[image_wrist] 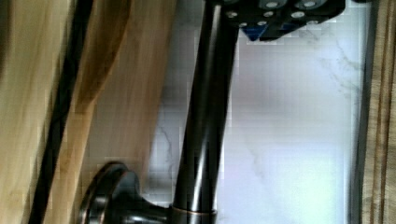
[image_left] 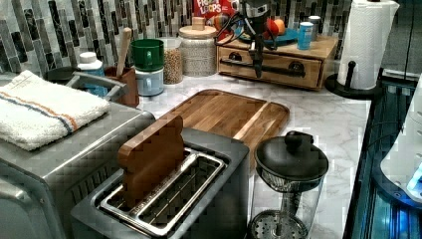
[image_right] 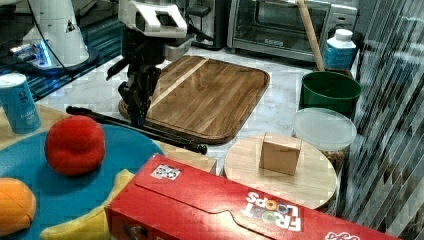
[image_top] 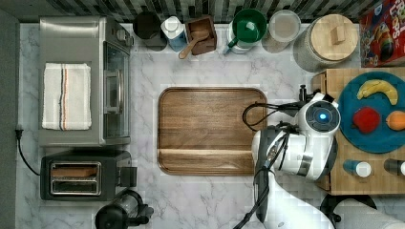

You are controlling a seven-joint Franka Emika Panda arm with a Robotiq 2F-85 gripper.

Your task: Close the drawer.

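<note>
Gripper [image_left: 258, 69] is seen pointing down at the black bar handle [image_left: 263, 67] on the drawer [image_left: 271, 63] front; its fingers are together. In the right view the gripper [image_right: 137, 112] is placed right at the handle [image_right: 135, 127]. The drawer is located under the butcher-block top [image_left: 318, 47] at the marble counter's [image_left: 323, 124] back edge in the left view, front nearly flush with the box. Wooden tray [image_left: 231, 114] is set at counter centre.

Bright, even light throughout; wrist view blurred, perhaps from closeness.
</note>
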